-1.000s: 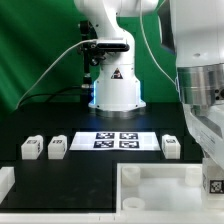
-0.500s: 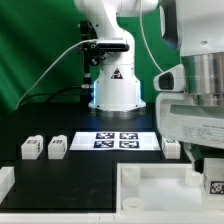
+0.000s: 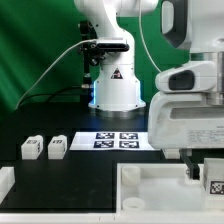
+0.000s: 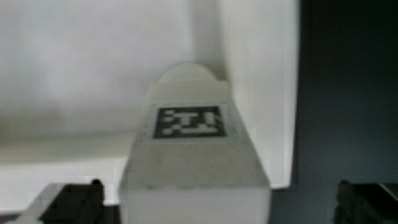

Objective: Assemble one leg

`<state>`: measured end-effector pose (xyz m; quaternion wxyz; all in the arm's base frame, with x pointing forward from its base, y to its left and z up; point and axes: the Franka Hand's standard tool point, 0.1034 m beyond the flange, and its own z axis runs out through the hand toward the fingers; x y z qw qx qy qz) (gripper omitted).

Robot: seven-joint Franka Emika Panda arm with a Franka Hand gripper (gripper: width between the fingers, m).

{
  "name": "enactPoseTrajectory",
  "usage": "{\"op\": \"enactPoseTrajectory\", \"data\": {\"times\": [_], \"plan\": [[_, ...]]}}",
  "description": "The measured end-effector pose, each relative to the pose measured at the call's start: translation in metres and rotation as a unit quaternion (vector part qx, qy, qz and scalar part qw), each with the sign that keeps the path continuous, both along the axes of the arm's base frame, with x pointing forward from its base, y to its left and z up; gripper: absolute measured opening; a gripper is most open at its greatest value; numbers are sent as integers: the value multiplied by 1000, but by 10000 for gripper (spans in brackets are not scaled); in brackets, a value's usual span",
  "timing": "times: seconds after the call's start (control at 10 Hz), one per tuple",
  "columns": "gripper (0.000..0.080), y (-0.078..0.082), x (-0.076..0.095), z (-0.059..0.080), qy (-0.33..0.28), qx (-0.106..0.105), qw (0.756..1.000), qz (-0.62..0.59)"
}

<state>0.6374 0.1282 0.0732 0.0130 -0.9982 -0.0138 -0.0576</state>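
Observation:
Two small white legs (image 3: 31, 148) (image 3: 57, 146) stand on the black table at the exterior view's left. My gripper (image 3: 203, 172) hangs low at the exterior view's right, over the tray-like base's right end, beside a tagged white piece (image 3: 215, 184). In the wrist view a long white piece with a black square tag (image 4: 191, 122), apparently a leg, lies between my dark fingers (image 4: 68, 203). The gripper (image 4: 214, 206) is open, with a gap on one side of the piece. The leg that stood at the right is hidden behind my hand.
The marker board (image 3: 115, 140) lies flat mid-table in front of the arm's base (image 3: 115, 90). The large white tray-like base with raised walls (image 3: 150, 185) fills the front right. A white block (image 3: 5, 182) sits at the front left edge.
My hand has moved slightly up. It now covers the right-hand leg and sits over the base's right end.

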Motion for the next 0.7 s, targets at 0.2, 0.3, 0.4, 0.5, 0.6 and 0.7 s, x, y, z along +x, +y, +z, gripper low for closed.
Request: {"op": "enactPoseTrajectory", "data": {"times": [0.2, 0.3, 0.4, 0.5, 0.6, 0.7], "plan": [[520, -1, 0, 0, 0, 4, 1000, -24], [379, -1, 0, 0, 0, 4, 1000, -23], [298, -6, 1, 0, 1, 4, 999, -52], [298, -8, 1, 0, 3, 12, 993, -116], [298, -11, 2, -1, 5, 22, 983, -180], [298, -16, 4, -2, 6, 38, 965, -259]]}}
